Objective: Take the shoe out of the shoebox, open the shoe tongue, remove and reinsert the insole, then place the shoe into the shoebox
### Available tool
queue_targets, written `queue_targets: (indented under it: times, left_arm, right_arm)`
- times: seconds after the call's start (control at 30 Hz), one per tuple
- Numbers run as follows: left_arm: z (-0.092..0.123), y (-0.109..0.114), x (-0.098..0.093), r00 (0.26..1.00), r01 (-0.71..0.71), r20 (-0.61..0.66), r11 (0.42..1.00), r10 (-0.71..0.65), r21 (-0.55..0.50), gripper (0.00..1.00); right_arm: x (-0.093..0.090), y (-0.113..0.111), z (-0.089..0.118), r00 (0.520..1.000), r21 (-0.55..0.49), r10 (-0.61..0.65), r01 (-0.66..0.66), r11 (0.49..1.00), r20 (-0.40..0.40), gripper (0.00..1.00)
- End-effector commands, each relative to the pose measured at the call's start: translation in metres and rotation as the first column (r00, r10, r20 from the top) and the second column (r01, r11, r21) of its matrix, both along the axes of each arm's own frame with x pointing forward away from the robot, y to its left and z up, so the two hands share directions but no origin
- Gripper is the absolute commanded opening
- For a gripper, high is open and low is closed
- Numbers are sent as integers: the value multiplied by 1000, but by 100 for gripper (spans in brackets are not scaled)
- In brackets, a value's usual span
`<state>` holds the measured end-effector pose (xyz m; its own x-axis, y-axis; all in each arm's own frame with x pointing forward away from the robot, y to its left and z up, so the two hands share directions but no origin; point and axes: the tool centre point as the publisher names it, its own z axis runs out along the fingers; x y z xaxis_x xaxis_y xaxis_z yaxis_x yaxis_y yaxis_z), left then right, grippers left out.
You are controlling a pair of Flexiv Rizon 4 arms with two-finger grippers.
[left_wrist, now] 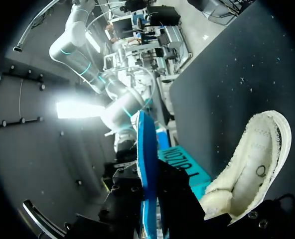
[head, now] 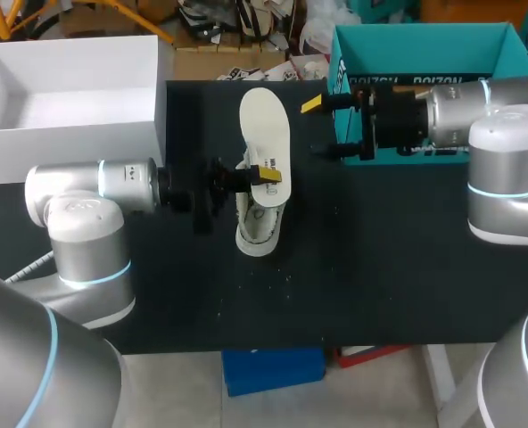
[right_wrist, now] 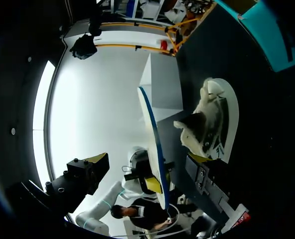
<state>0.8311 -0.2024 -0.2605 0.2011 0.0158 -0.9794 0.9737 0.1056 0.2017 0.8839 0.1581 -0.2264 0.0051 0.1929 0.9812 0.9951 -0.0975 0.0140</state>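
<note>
The left gripper (head: 266, 174) pinches the insole (head: 264, 125) just above the shoe (head: 259, 227), which lies on the table (head: 380, 267). The right gripper (head: 318, 127) hangs spread wide beside the insole, near the teal shoebox (head: 424, 53).

The insole (left_wrist: 146, 164) stands on edge straight out from the left gripper (left_wrist: 151, 216), its thin blue rim showing and its near end pinched between the dark fingers. Just beside the gripper, the white knit shoe (left_wrist: 252, 169) lies on the dark table (left_wrist: 227, 74) with its opening in sight. The teal shoebox (left_wrist: 180, 162) sits ahead of the gripper, between insole and shoe.
</note>
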Motion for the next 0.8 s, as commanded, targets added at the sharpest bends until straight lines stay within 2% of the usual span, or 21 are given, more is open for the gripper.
queue_targets:
  times: [0.03,0.27,0.43,0.7,0.73,0.8]
  left_arm:
    - [0,-1,-1,1000,-6,3,1000,6,2,0]
    - [0,-1,-1,1000,-6,3,1000,6,2,0]
    - [0,-1,-1,1000,-6,3,1000,6,2,0]
    - [0,-1,-1,1000,-6,3,1000,6,2,0]
    - [0,-1,-1,1000,-6,3,1000,6,2,0]
    - [0,-1,-1,1000,-6,3,1000,6,2,0]
  right_arm:
    - [4,11,-8,999,21,17,-17,1000,30,100]
    - [9,23,-16,994,71,28,-36,997,106,100]
    - [11,34,-25,991,77,52,-62,995,126,100]
    - [11,44,-24,987,70,61,-72,995,147,100]
    - [12,45,-24,987,68,60,-71,995,148,98]
    - [13,45,-25,987,66,58,-68,996,149,83]
